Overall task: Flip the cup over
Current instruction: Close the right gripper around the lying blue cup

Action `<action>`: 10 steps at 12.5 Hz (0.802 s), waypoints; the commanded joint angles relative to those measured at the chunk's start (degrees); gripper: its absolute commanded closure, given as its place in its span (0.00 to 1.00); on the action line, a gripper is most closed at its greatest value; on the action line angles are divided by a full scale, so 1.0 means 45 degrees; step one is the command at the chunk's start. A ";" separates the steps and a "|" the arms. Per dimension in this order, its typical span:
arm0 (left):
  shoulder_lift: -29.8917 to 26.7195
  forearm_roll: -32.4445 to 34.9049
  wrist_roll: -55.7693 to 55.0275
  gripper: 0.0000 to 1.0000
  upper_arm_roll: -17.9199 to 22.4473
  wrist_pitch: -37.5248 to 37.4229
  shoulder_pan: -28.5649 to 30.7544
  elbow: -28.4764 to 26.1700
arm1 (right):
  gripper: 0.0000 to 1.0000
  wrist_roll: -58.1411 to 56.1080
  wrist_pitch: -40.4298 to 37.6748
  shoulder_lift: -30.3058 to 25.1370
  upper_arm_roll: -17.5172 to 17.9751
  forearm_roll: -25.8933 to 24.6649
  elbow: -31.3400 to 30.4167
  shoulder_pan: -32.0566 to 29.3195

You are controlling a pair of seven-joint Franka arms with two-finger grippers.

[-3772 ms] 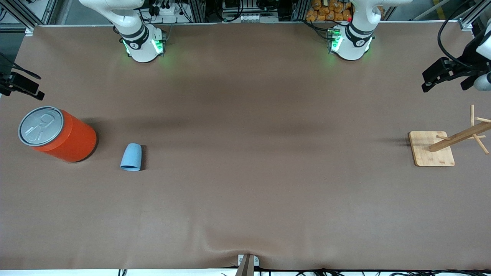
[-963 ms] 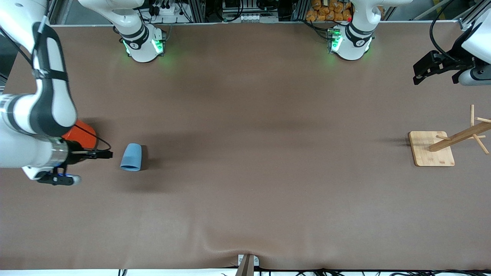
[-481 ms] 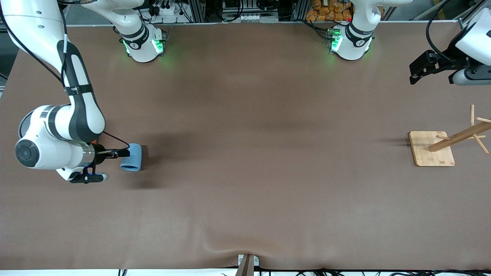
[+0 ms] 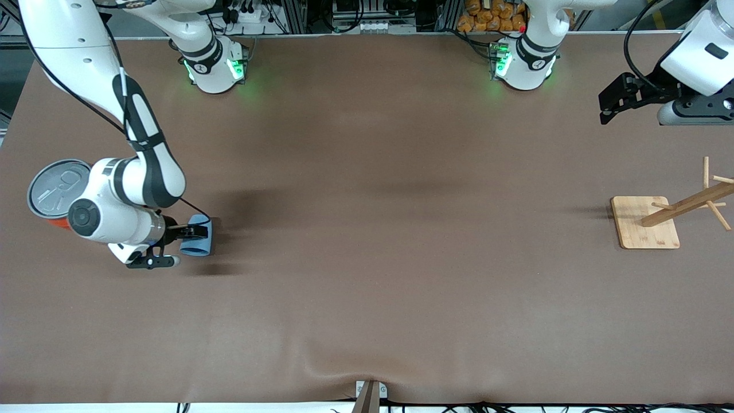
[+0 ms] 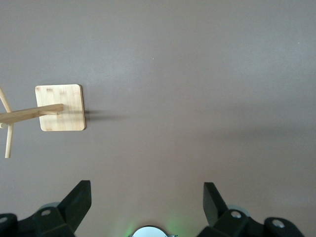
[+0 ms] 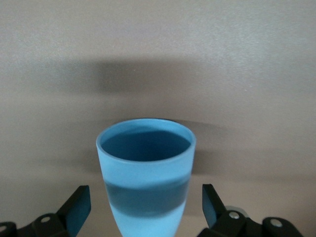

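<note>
The small light blue cup [image 4: 196, 247] lies on its side on the brown table, its mouth toward the front camera, beside the orange can. My right gripper [image 4: 196, 232] is low at the cup and open. In the right wrist view the cup [image 6: 145, 168] sits between the two fingertips [image 6: 79, 207] with a gap on each side, its darker blue inside showing. My left gripper [image 4: 609, 108] is open and empty in the air over the left arm's end of the table; its wrist view shows its open gripper [image 5: 147, 202] above the table with the wooden stand.
The large orange can with a grey pull-tab lid [image 4: 56, 189] stands at the right arm's end, partly hidden by the right arm. A wooden stand with pegs [image 4: 645, 223] sits at the left arm's end, also in the left wrist view [image 5: 60, 107].
The right arm has swung in from its end of the table and brought its open gripper around the cup. The left gripper has drifted a little toward the middle. The cup has not moved.
</note>
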 commanded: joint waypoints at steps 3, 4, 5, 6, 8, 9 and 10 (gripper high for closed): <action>0.0077 -0.0009 -0.0078 0.00 -0.0049 -0.0157 0.0065 0.0036 | 0.43 -0.0210 0.0653 -0.0066 -0.0079 0.0127 -0.0456 0.0338; 0.0077 -0.0009 -0.0079 0.00 -0.0049 -0.0157 0.0046 0.0016 | 0.43 -0.0211 0.0672 -0.0046 -0.0079 0.0127 -0.0456 0.0338; 0.0096 -0.0009 -0.0079 0.00 -0.0049 -0.0157 0.0026 0.0036 | 0.43 -0.0211 0.0711 0.0012 -0.0079 0.0127 -0.0456 0.0338; 0.0154 -0.0009 -0.0059 0.00 -0.0049 -0.0157 -0.0032 0.0055 | 0.52 -0.0327 0.0769 0.0051 -0.0079 0.0127 -0.0456 0.0338; 0.0194 -0.0009 -0.0040 0.00 -0.0068 -0.0157 -0.0052 0.0055 | 0.72 -0.1454 0.0595 0.0013 -0.0079 0.0127 -0.0398 0.0300; 0.0194 -0.0047 -0.0059 0.00 -0.0068 -0.0157 -0.0052 0.0075 | 0.73 -0.2215 0.0555 -0.0007 -0.0079 0.0127 -0.0242 0.0299; 0.0175 -0.0067 -0.0079 0.00 -0.0088 -0.0118 -0.0072 0.0075 | 0.73 -0.2764 0.0536 -0.0046 -0.0060 0.0127 -0.0028 0.0357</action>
